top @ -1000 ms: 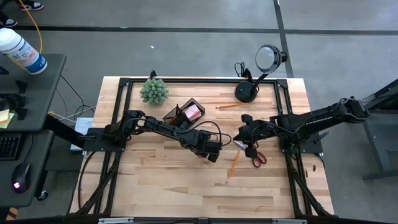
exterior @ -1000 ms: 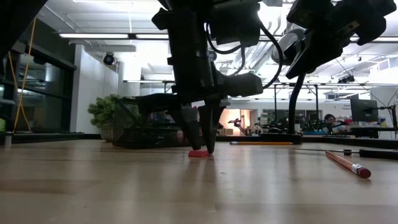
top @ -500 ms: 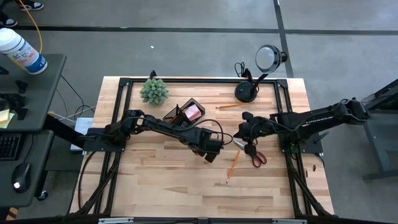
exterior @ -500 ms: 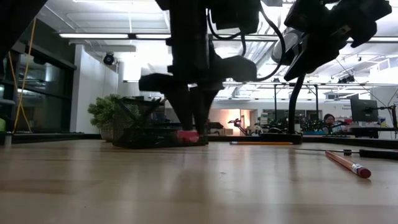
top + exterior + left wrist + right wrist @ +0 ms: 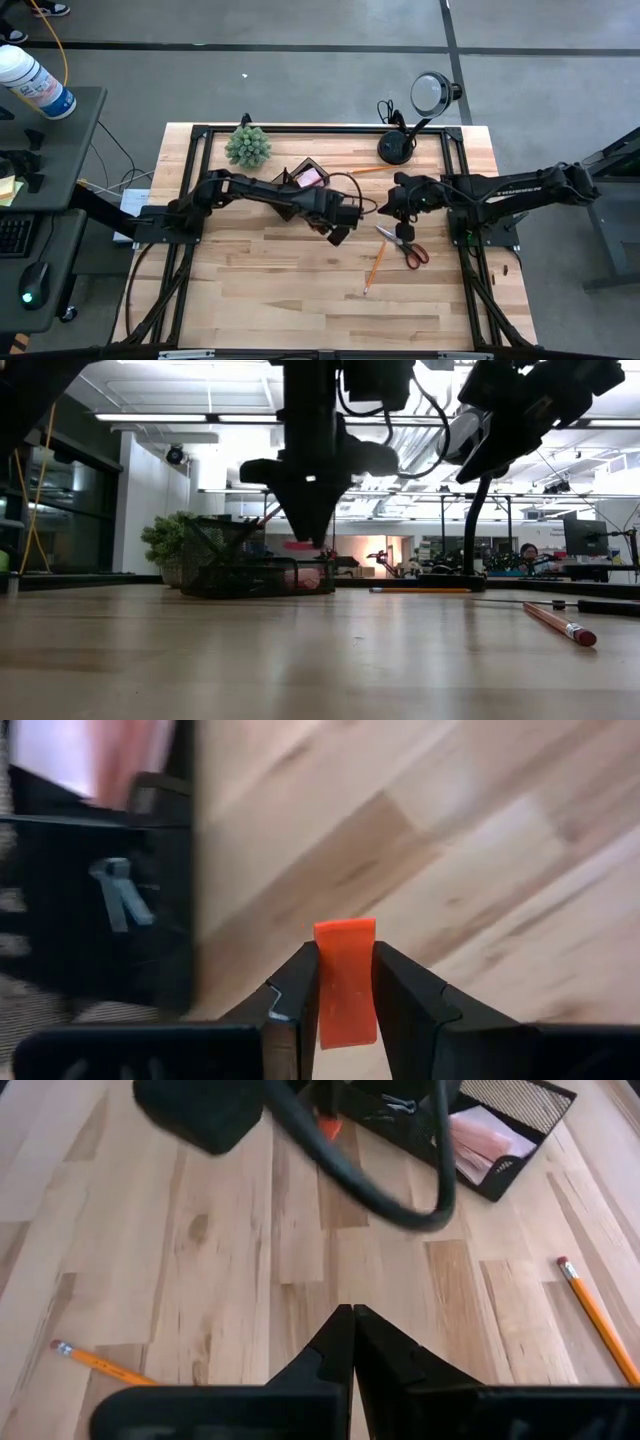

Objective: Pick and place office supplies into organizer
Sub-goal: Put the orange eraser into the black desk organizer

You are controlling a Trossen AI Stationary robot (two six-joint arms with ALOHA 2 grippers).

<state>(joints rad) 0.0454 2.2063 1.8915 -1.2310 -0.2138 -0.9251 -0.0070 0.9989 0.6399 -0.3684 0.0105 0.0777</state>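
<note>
Red-orange block sits clamped between left tool fingers.

Robotics lab — concrete floor, ceiling strip lights

Legible text: "TROSSEN" on the right arm.

Wooden table, seen from above. We note: organizer holding a pink sticky-note pad, left gripper just beside it; right gripper over red-handled scissors; two pencils; spiky plant; lamp.
</note>
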